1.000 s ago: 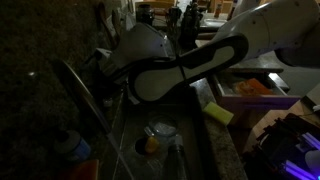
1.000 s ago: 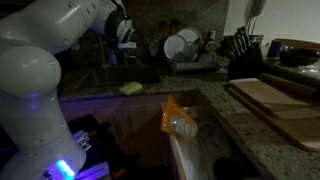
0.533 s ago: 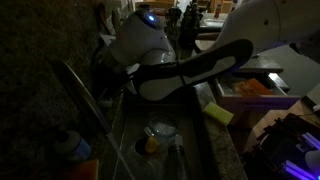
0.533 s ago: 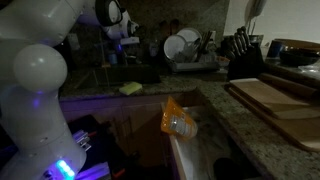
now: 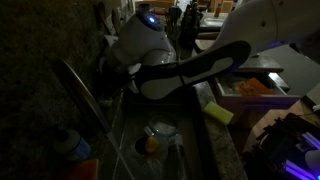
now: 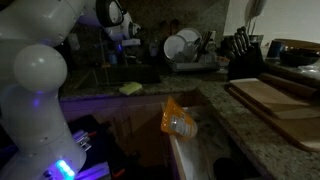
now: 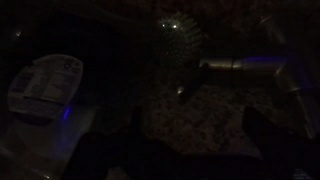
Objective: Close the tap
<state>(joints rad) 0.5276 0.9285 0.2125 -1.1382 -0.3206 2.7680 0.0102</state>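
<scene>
The arm (image 5: 190, 65) is built of smooth, glossy white shells, swollen and rounded at every joint. In an exterior view one long link carries a broad black band (image 5: 185, 72) that curves along its lower side, sharp against the white. Beside it sits a bulbous white joint housing (image 5: 148, 40) with a small blue light (image 5: 150, 17) glowing on top. In an exterior view the thick lower segments (image 6: 40, 70) look like stout white cylinders with domed ends, and a round cap (image 6: 112, 12) with a dark ring closes an upper joint. Blue-violet light shines from the base (image 6: 62, 165). The gripper (image 5: 106, 76) is dark, its detail lost in shadow.
</scene>
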